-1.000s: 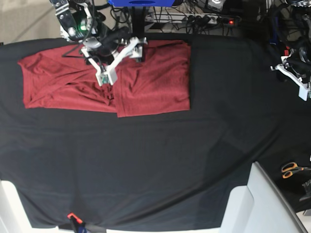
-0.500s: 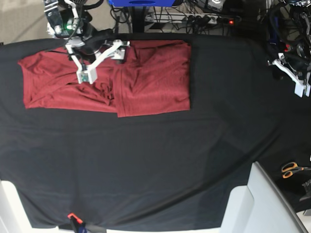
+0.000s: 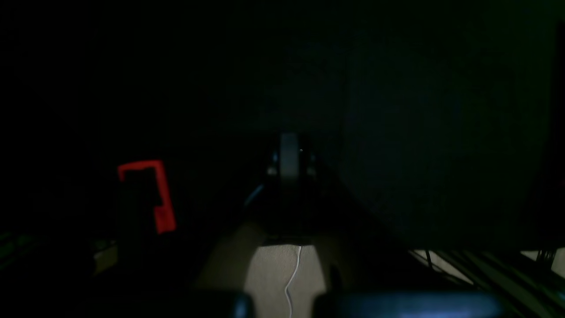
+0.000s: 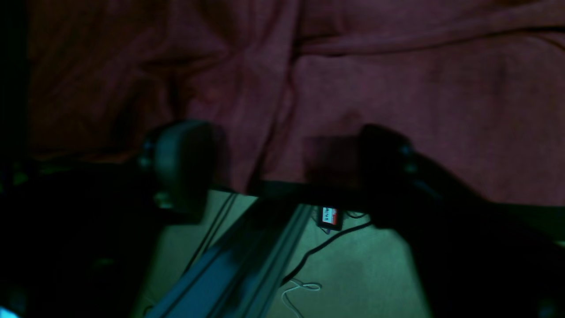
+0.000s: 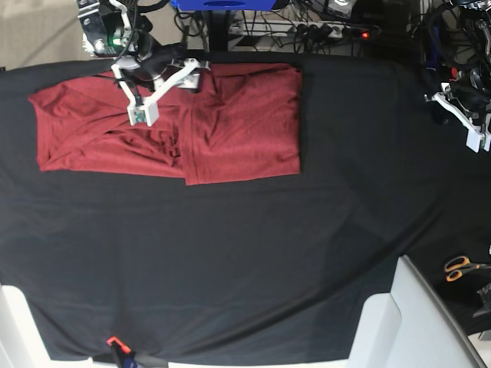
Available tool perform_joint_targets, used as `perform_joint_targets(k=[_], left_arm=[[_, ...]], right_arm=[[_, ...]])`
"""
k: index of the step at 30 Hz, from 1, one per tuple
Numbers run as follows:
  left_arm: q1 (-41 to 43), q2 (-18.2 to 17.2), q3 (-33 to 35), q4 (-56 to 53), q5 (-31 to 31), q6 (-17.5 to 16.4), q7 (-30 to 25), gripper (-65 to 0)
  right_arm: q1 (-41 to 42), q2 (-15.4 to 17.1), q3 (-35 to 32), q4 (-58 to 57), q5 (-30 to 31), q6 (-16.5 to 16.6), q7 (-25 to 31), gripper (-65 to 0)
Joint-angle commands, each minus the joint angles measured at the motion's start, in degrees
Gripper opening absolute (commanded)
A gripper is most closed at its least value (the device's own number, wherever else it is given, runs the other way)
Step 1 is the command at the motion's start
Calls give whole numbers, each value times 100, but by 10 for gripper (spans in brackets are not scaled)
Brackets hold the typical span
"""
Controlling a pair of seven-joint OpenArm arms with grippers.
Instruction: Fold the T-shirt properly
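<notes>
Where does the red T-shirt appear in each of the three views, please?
Base: T-shirt lies upper left on the black cloth.
Right wrist: T-shirt fills the upper half.
Left wrist: not in it; too dark.
Shared landmark: the right end effector over the shirt's far edge.

One T-shirt (image 5: pixel 165 126), one black cloth sheet (image 5: pixel 245 253), one pair of scissors (image 5: pixel 460 267), two arms.

The view is very dark. The left gripper (image 3: pixel 289 152) shows as a dark shape, its jaws together. A red outline (image 3: pixel 152 190) glows at left; a thin white cable (image 3: pixel 293 274) crosses pale floor (image 3: pixel 269 278) below.
</notes>
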Motion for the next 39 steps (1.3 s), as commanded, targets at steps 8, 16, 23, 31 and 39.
perform_joint_targets(k=[8,16,23,31,39], left_arm=[[-32,-116,-33,-111,-66,-31,-98,-650],[-32,-116,-42,-111,-66,-31,-98,-650],[-32,-116,-16,-111,-66,-31,-98,-650],[-15,-116,-16,-111,-66,-31,-98,-650],[-6,-116,-16,-111,-66,-31,-98,-650]], right_arm=[[-34,-175,-3,-210,45,32,57,-596],[-122,-148,50,-148,45,23,40,-648],[-254,-113,50,353,45,-3,22,-648],[-368,-43,59,555,36,-12,-136,-648],[-482,98,59,652,36,-320,-101,-648]])
